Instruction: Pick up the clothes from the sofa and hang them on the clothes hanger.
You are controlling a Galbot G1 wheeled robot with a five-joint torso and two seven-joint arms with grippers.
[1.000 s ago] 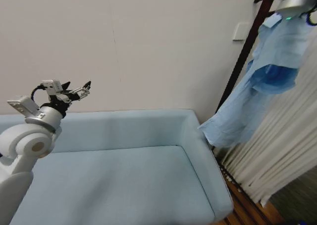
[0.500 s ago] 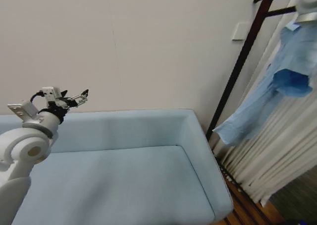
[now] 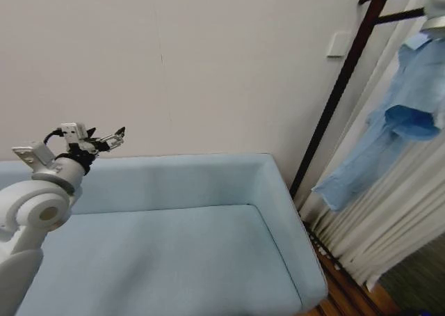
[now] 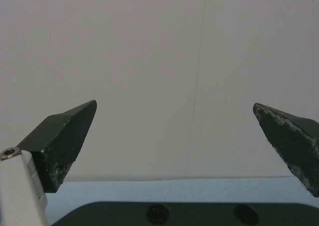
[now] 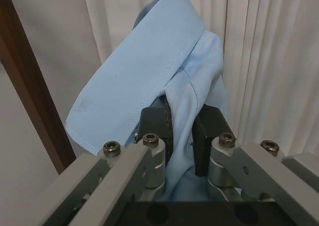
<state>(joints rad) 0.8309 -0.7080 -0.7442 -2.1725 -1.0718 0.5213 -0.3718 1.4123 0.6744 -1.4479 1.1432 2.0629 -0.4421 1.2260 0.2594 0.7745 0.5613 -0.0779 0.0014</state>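
Note:
A light blue shirt (image 3: 409,114) hangs in the air at the upper right, beside the dark brown clothes rack (image 3: 342,86). Its sleeve trails down toward the curtain. In the right wrist view my right gripper (image 5: 182,136) is shut on the shirt (image 5: 149,71) just below the collar, with the rack's post (image 5: 30,96) close by. My left gripper (image 3: 111,136) is raised above the back of the light blue sofa (image 3: 174,260) at the left, open and holding nothing. In the left wrist view its fingers (image 4: 65,139) stand wide apart, facing the wall.
White curtains (image 3: 396,218) hang behind the rack at the right. A wall switch plate (image 3: 338,44) sits beside the rack post. The sofa's armrest (image 3: 285,211) lies just left of the rack's base, with dark wooden floor (image 3: 348,295) beyond it.
The shirt has been carried right and slightly down, away from the sofa armrest and past the rack post. My left arm shifted slightly lower and stayed open.

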